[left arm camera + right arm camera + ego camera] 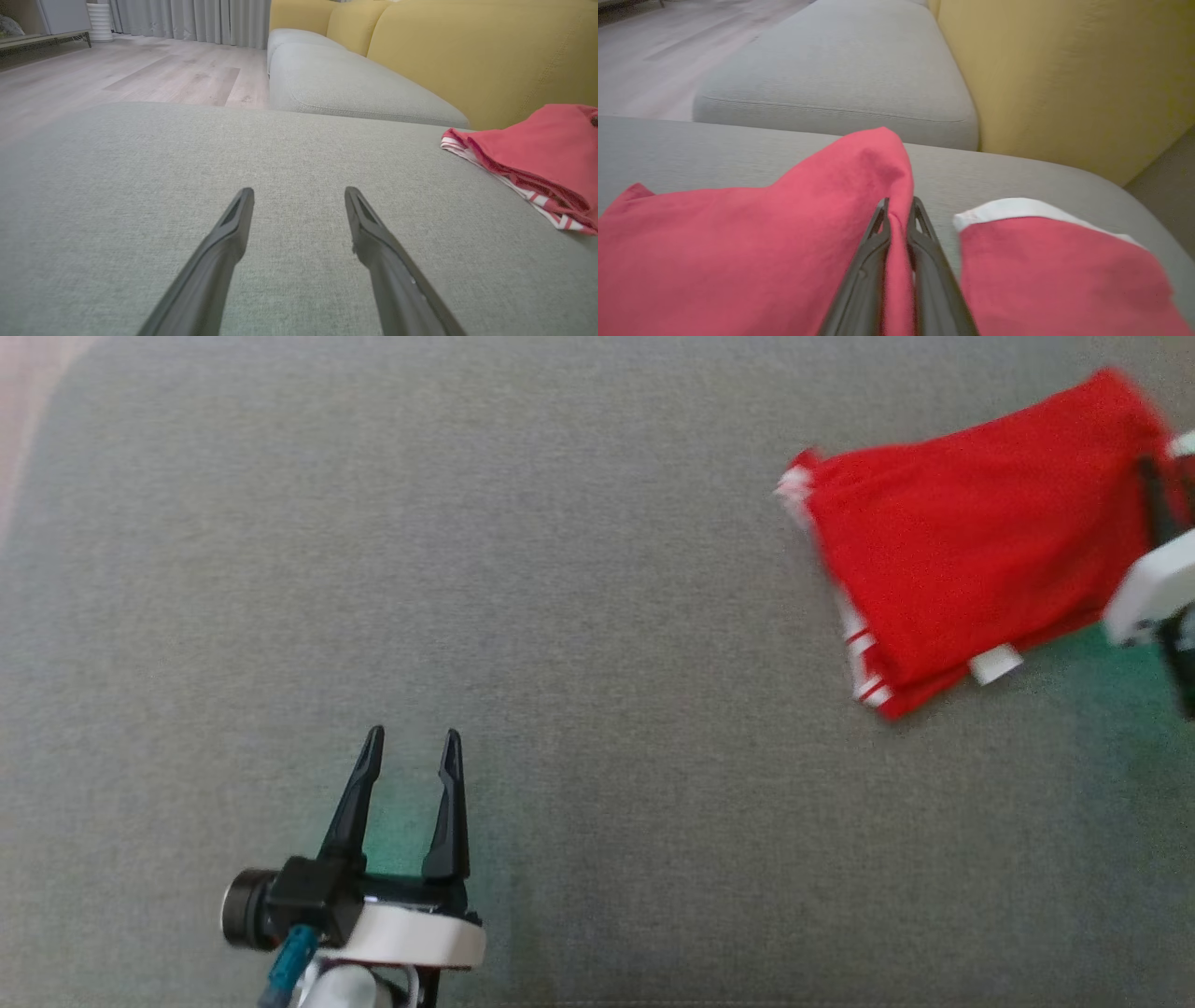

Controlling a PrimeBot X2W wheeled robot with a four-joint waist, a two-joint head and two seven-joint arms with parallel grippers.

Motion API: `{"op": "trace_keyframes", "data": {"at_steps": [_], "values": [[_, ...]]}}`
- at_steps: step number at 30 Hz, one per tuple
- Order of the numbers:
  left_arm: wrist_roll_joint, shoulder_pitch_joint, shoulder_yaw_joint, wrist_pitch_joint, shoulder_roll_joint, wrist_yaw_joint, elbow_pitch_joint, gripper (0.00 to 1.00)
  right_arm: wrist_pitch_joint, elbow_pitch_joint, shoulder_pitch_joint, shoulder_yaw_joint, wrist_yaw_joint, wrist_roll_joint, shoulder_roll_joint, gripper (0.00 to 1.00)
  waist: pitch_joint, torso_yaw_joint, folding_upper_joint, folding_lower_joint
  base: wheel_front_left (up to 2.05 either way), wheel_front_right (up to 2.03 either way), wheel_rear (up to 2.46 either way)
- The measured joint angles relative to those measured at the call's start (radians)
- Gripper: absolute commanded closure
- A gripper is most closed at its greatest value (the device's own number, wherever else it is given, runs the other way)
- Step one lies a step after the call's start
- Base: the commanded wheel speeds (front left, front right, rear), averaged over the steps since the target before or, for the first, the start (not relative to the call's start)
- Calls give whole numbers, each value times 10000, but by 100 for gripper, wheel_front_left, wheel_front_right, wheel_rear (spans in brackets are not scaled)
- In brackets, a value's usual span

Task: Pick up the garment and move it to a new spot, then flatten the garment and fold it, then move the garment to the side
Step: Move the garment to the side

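The garment [971, 551] is a folded red jersey with red-and-white striped trim, lying at the right of the grey cushion [560, 616]. In the right wrist view my right gripper [899, 210] is shut on a raised fold of the garment [738, 252], red cloth pinched between its two dark fingers. A white-edged part of the jersey lies to its right. In the head view the right arm's pale wrist [1153, 588] sits at the garment's right edge. My left gripper [413, 747] stands open over bare cushion at the lower left, far from the garment [537, 158].
Yellow back cushions [467, 60] rise behind the seat. Another grey seat cushion [840, 79] lies beyond the one with the garment. Wooden floor [140, 70], grey curtains and a white basket lie past the sofa's far end.
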Motion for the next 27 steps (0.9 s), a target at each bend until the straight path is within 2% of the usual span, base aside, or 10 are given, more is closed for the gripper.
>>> {"op": "trace_keyframes", "data": {"at_steps": [9, 18, 19, 20, 21, 22, 27], "values": [[-2, -402, -56, 0, -2, -79, -35, 0, -2, 397, -269, -706, 0, -362, -1135, 100, 326, -480, 0, -1, 0, 0, 0], [-115, -546, -19, 0, -6, -86, -61, 0, 0, 518, -361, -1312, 0, -685, -2288, 100, 548, -578, 0, -1, 0, 0, 0], [-259, -547, -13, 0, -6, -86, -88, 0, 0, 518, -434, -1358, 0, -769, -2380, 92, 571, -578, 0, -1, 0, 0, 0], [-311, -554, -12, 0, -6, -86, -107, 0, 0, 518, -498, -1438, 0, -846, -2456, 65, 586, -576, 0, -1, 0, 0, 0], [-311, -561, -10, 0, -6, -86, -140, 0, 0, 520, -550, -1557, 0, -909, -2514, 14, 591, -571, 0, -1, 0, 0, 0], [-311, -577, 2, 0, -6, -86, -157, 0, 0, 550, -614, -1651, 0, -988, -2566, 0, 583, -565, 0, -1, 0, 0, 0], [-573, -687, 123, -2, -10, -42, -253, 0, -98, 821, -637, -2278, 0, -1664, -2614, 0, 293, -549, 0, -1, 0, 0, 0]]}}
